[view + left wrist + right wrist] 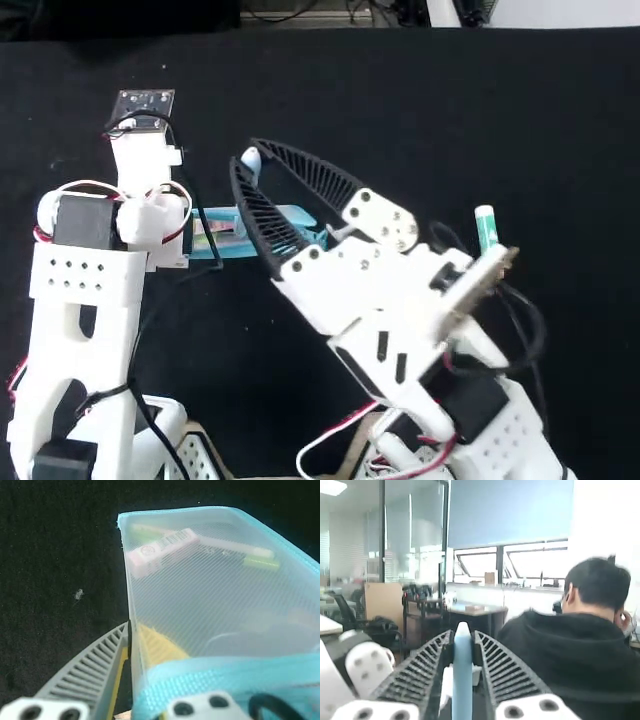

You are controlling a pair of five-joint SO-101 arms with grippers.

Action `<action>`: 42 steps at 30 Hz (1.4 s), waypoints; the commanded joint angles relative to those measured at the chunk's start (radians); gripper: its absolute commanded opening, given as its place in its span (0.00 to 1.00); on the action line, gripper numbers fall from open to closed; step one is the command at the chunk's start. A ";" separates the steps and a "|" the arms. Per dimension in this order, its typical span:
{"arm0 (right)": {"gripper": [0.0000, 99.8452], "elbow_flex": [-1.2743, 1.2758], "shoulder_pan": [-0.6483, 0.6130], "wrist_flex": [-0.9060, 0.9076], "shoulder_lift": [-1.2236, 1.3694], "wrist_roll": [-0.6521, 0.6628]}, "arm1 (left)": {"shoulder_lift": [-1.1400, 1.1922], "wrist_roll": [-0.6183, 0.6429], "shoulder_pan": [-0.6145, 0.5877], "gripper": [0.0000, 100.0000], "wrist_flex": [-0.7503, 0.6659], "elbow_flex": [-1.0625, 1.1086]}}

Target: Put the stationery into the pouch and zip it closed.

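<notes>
right gripper [462, 632] clamps a pale blue pen [462, 675] above the pouch [210, 605], ready for insertion; left gripper [132, 628] pinches the pouch's edge, steadying it; other stationery [160, 548] already inside.

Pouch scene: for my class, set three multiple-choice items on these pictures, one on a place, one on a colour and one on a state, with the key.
1. Where is the pink-and-white stationery item?
A in a cup
B inside the pouch
C on a plate

2. The pouch's fabric edging is
A red
B orange
C turquoise

3. The right gripper is
A shut on a light blue pen
B open with nothing in it
C shut on a ruler

Key:
1 B, as the item shows through the pouch's translucent wall in the left wrist view.
2 C, as the band along the pouch's rim is turquoise.
3 A, as the pen stands clamped between the black fingers in the right wrist view.
</notes>
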 commanded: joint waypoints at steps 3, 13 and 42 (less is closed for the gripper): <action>0.01 0.082 -0.006 -0.029 -0.019 0.000 | 0.014 -0.003 -0.018 0.03 -0.006 0.047; 0.01 0.226 -0.009 0.097 -0.047 0.000 | 0.014 -0.003 -0.018 0.03 -0.006 0.047; 0.12 0.053 -0.003 0.626 -0.197 0.288 | 0.017 -0.003 -0.018 0.03 -0.006 0.047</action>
